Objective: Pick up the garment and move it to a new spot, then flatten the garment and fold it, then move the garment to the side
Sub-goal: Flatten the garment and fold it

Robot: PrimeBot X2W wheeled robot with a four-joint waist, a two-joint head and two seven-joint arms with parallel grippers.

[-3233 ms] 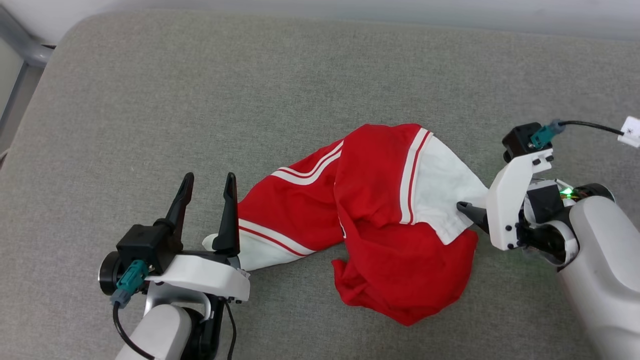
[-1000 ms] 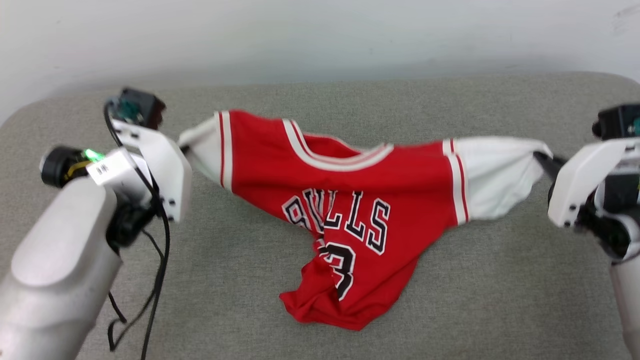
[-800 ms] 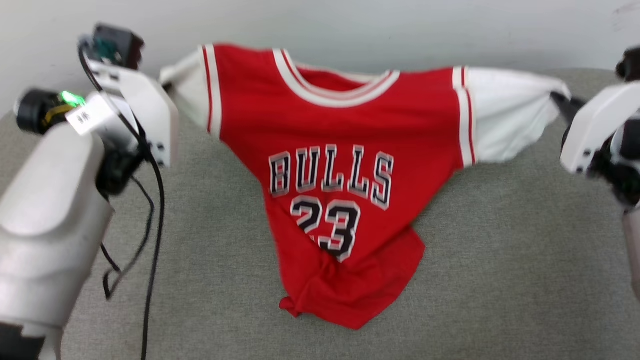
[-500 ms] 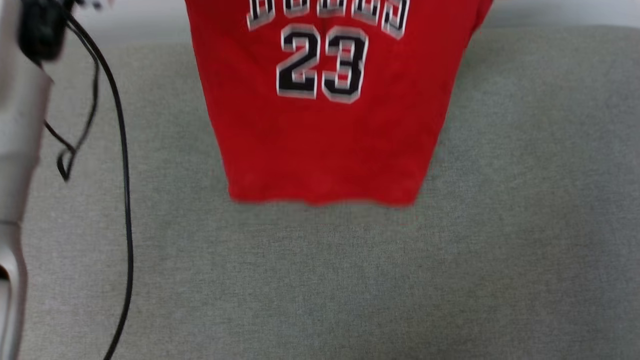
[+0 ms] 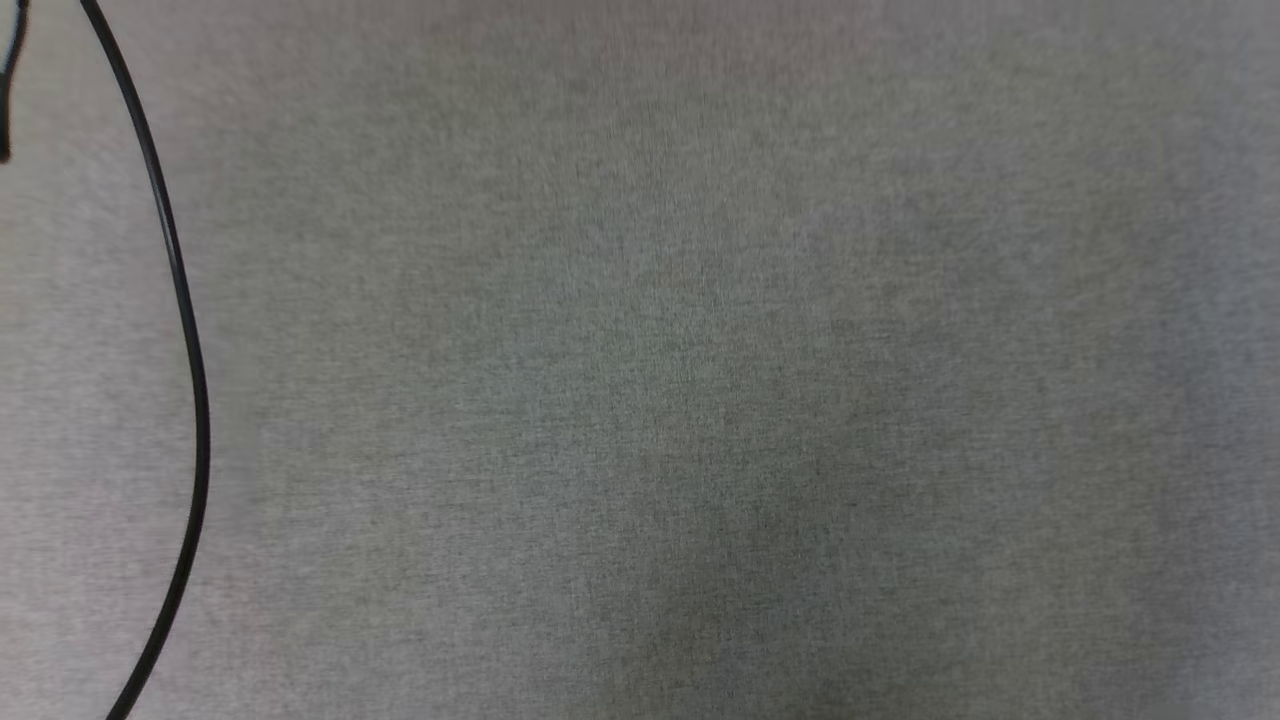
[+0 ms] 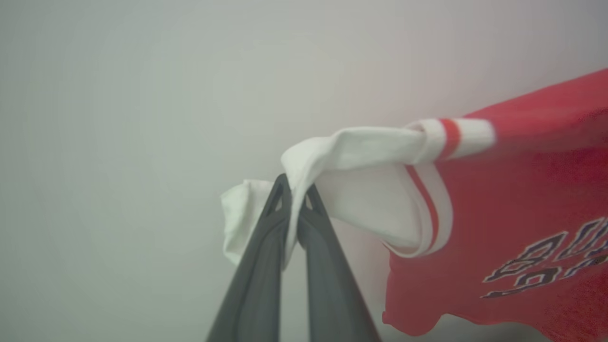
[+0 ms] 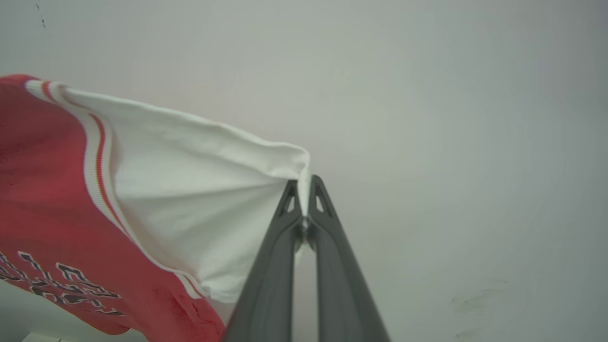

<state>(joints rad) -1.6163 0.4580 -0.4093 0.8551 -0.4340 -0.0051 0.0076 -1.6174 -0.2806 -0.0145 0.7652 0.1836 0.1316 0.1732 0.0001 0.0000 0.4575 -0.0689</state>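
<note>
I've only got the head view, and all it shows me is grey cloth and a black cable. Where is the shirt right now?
Observer: The left pincer is shut on a white sleeve of the shirt, in front of a pale wall.
Operator: And the other side?
Observer: The right pincer is shut on the edge of the other sleeve.
Operator: Is the body bunched up?
Observer: The red body hangs below the sleeves, with its black lettering showing.
</note>
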